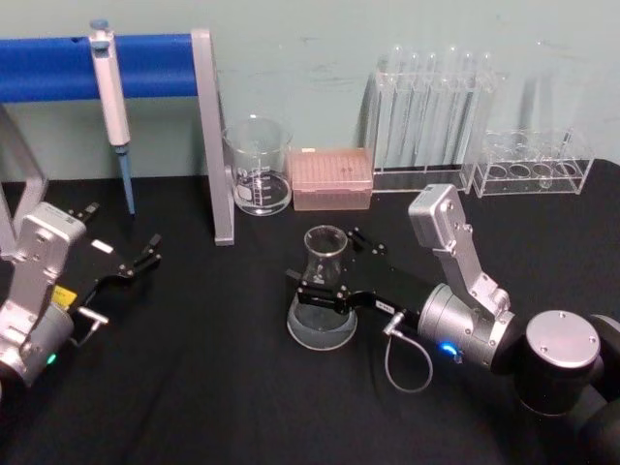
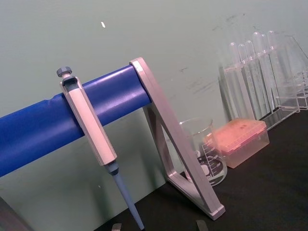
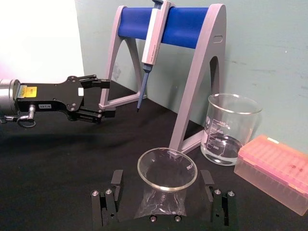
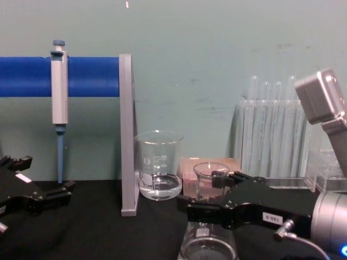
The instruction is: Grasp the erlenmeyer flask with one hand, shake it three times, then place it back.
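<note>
Taking the beaker (image 1: 259,165) as the landmark, the erlenmeyer flask (image 1: 320,325) stands upright on the black table (image 1: 194,387), in front of the beaker and a little to its right, nearer the robot. The right gripper (image 1: 327,271) reaches in from the right and straddles the flask's neck. The head view shows the flask's wide base on the cloth. The right wrist view looks down into its mouth, where the jaws are spread with one on each side and a gap to the glass. The chest view adds a shallow layer of clear liquid in the beaker.

The left gripper (image 1: 152,248) sits well to the left of the beaker and nearer the robot, with its jaws apart and holding nothing.

There is one flask and one beaker. One pipette (image 1: 111,97) hangs on the blue-barred stand (image 1: 215,136) just left of the beaker. One pink box (image 1: 332,177) lies just to the beaker's right. Farther right are two clear racks, and the taller one holds perhaps five test tubes (image 1: 426,107), though the overlapping glass makes the count unsure.
</note>
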